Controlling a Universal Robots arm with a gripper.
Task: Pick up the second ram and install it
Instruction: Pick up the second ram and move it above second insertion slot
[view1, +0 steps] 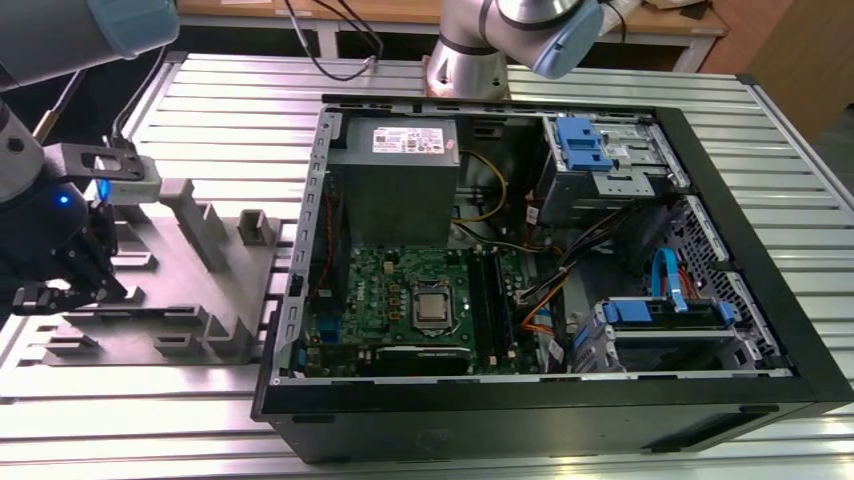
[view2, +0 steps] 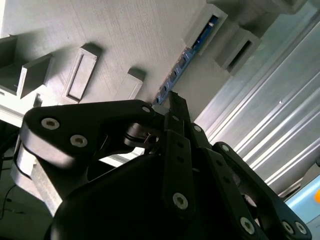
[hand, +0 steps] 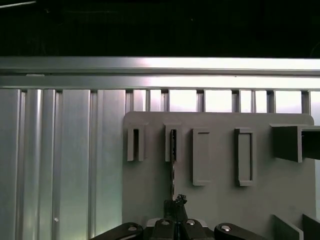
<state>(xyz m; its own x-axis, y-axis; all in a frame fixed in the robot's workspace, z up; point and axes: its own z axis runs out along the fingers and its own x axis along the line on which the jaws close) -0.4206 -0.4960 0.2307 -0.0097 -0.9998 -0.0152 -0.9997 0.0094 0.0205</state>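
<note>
The second ram (view2: 176, 74) is a thin blue-green stick standing on edge in a slot of the grey holder block (view2: 125, 35). In the first wrist view the second ram (hand: 173, 150) runs from its slot down to my fingertips. My gripper (view2: 174, 102) has its black fingers pressed together on the near end of the stick, and the first wrist view shows the gripper (hand: 176, 201) the same way. In the exterior view my gripper (view1: 64, 288) hangs over the grey holder block (view1: 200, 300) at the exterior view's left, beside the open computer case (view1: 694, 300).
Inside the case lies the green motherboard (view1: 387, 290) with narrow black slots (view1: 489, 300), a power supply (view1: 394, 170), loose cables and blue drive brackets (view1: 583, 145). The holder block (hand: 220, 200) has several other upright pockets. Everything rests on a ribbed metal table (view1: 227, 90).
</note>
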